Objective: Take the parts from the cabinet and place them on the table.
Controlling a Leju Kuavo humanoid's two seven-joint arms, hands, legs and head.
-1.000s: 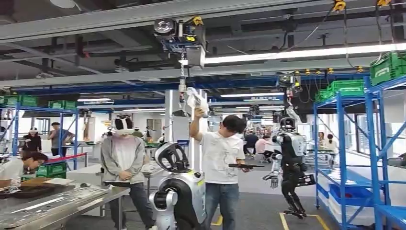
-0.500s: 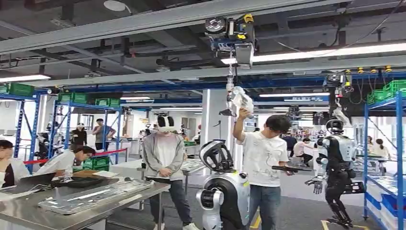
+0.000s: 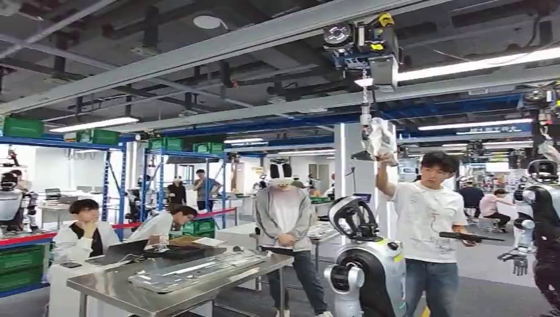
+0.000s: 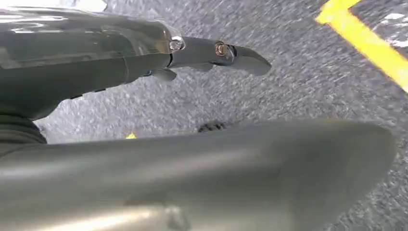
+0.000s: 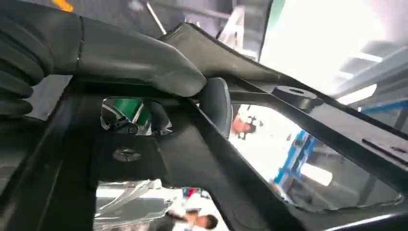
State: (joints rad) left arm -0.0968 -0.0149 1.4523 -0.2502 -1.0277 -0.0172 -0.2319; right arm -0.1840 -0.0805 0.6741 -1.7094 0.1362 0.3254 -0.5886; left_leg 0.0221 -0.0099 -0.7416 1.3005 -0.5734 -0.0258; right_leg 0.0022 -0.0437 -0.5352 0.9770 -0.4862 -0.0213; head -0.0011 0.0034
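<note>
Gripping a black frame part (image 5: 231,159) in the right hand (image 5: 144,62), left hand (image 4: 216,50) fingers' state unclear, steel table (image 3: 119,290) ahead.

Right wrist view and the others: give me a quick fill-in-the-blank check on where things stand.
1. The right hand grips a part whose colour is ___.
2. The left hand holds nothing and hangs over a grey floor crossed by a ___ line.
3. In the head view, the steel table stands at the lower ___.

Missing words: black; yellow; left.
</note>
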